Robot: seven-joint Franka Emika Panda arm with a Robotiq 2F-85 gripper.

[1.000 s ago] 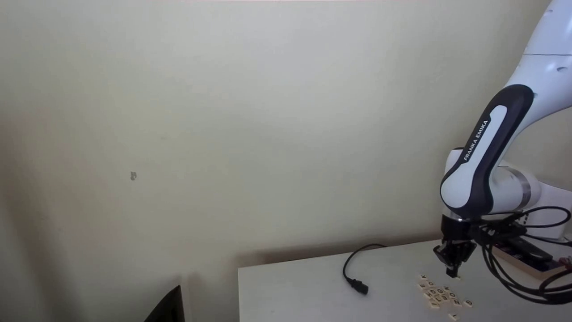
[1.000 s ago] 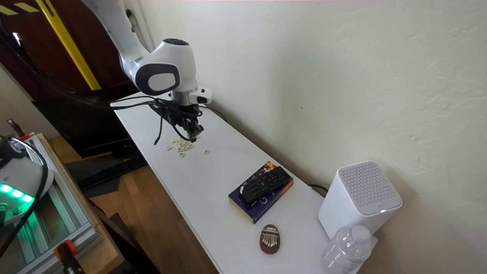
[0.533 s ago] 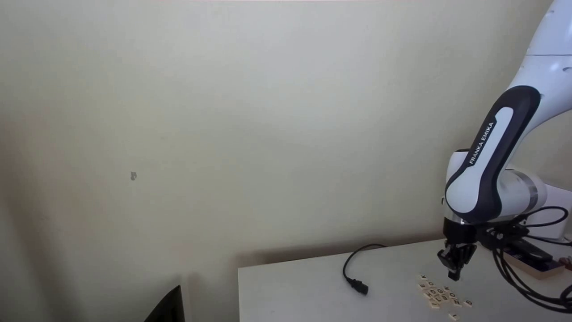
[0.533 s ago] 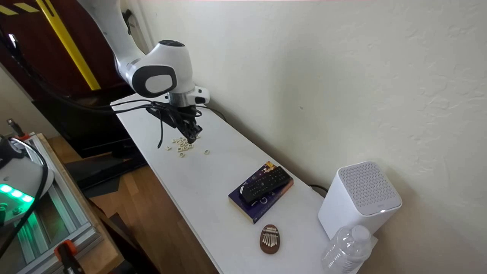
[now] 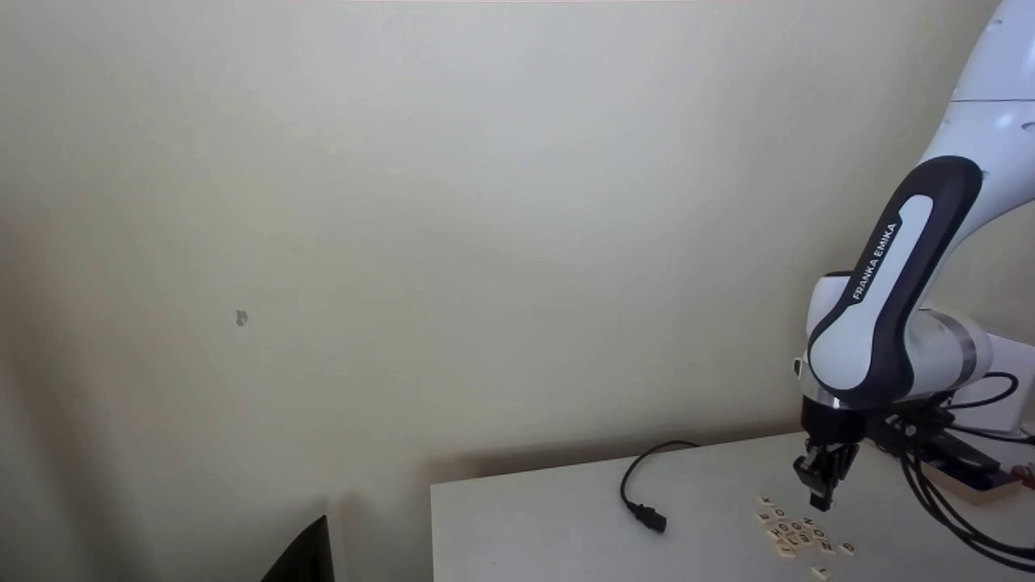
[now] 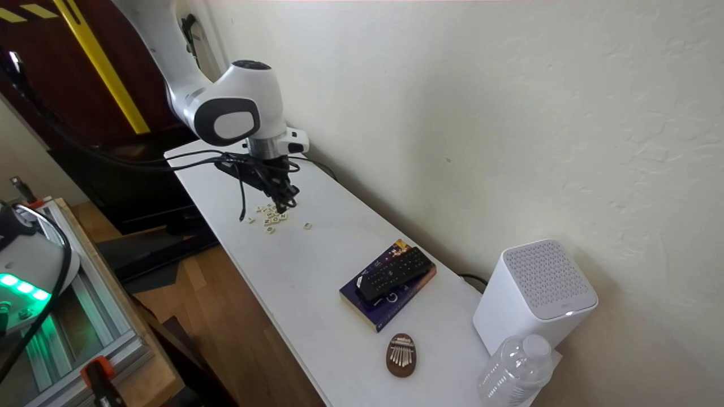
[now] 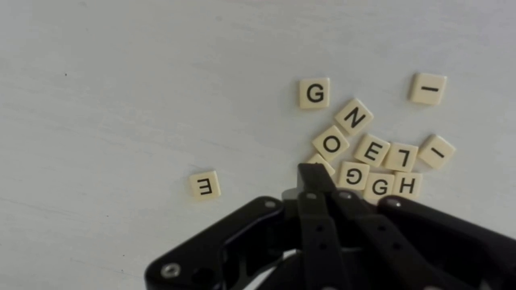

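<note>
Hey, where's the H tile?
In the wrist view, the H tile sits on the right, beside a G tile and just below the L tile.

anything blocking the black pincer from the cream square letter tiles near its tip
Nothing visible stands between the shut black pincer and the cream square letter tiles; the pincer itself partly hides at least one in the wrist view. A loose black cable hangs beside the pincer.

Letter tiles [image 7: 371, 150]: cream, loosely clustered; G, N, O, L, H among them.
Lone E tile [image 7: 205, 185]: well apart, at left.
Half-hidden tile [image 7: 321, 162]: letter uncertain, partly behind gripper.
Gripper [image 7: 316, 175]: black, fingers together.
Surface [image 7: 121, 100]: pale, specked.
</note>
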